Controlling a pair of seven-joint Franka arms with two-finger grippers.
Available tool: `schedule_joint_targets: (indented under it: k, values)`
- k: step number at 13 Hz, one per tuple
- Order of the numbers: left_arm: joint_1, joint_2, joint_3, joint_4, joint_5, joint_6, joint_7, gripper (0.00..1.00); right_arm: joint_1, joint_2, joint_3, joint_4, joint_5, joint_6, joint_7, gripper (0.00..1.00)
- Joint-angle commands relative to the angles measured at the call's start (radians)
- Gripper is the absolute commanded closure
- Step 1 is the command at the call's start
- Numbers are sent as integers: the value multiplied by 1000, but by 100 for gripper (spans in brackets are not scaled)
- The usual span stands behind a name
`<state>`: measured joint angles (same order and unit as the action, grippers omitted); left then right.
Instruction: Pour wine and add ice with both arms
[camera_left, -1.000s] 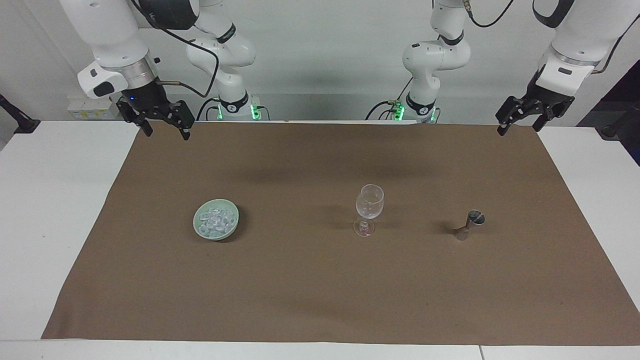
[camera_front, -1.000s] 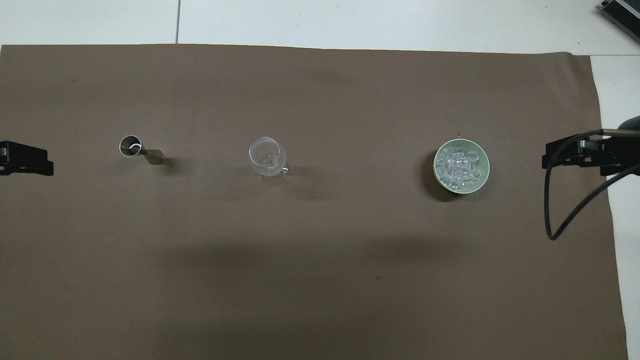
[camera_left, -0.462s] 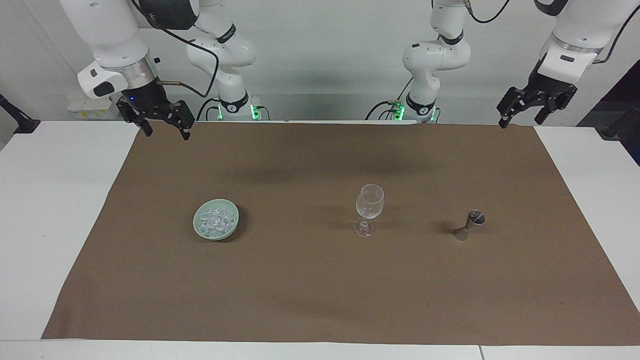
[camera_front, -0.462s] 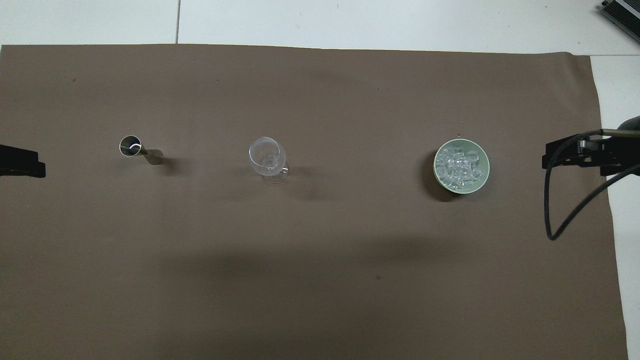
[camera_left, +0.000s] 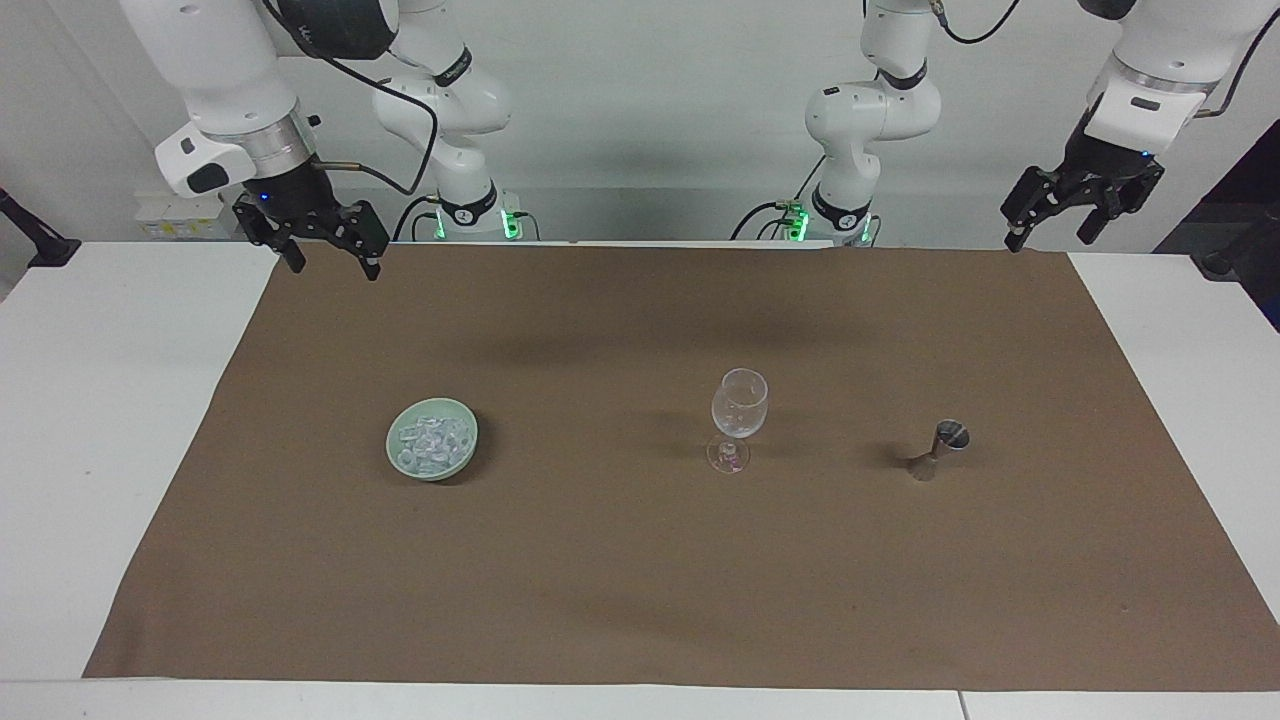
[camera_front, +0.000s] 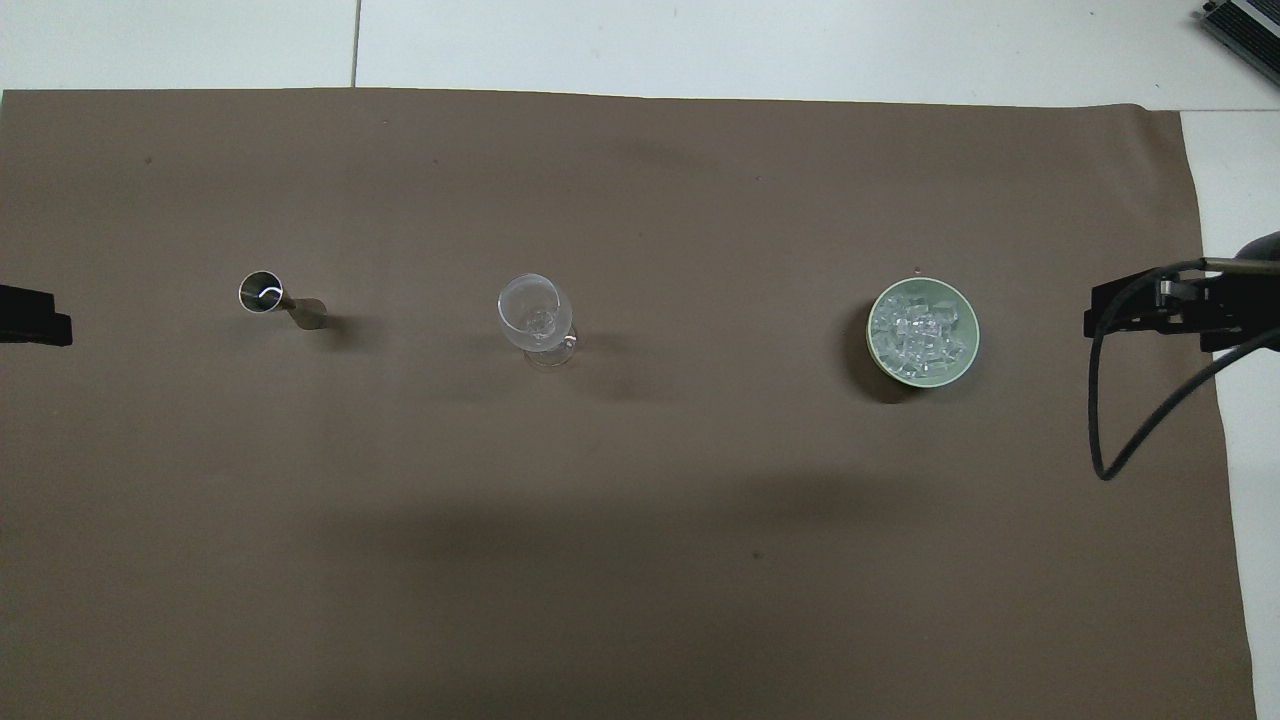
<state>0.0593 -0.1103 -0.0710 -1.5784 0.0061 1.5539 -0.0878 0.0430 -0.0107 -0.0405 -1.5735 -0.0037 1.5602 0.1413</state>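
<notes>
Right gripper (camera_left: 327, 255) up over the brown mat's (camera_left: 640, 560) corner, fingers spread, nothing held. Ice (camera_left: 432, 443) heaped in the green bowl (camera_left: 399, 455), toward the right arm's end. Clear wine glass (camera_left: 739, 405) upright mid-mat. Metal jigger (camera_left: 938, 451) beside it. Left gripper (camera_left: 1052, 230) aloft above the mat's edge, fingers apart, empty.

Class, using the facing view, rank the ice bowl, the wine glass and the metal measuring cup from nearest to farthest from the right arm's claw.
1. Ice bowl, toward the right arm's end, closest to the right claw.
2. Wine glass, mid-mat.
3. Metal measuring cup, toward the left arm's end, farthest.
</notes>
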Motion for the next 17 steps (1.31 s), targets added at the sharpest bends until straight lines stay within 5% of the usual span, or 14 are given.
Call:
schedule_joint_targets:
  k: [1,13,17]
  values:
    - [5,23,2,31,-5,-15,16,0,-14,2,4,10,10,-15,-25,0]
    - [17,164,-3,46,-178,46,55,0,-14,2,4,10,10,-15,-25,0]
    - [23,169,4,46,-176,43,236,0,-14,2,4,10,10,-15,-25,0]
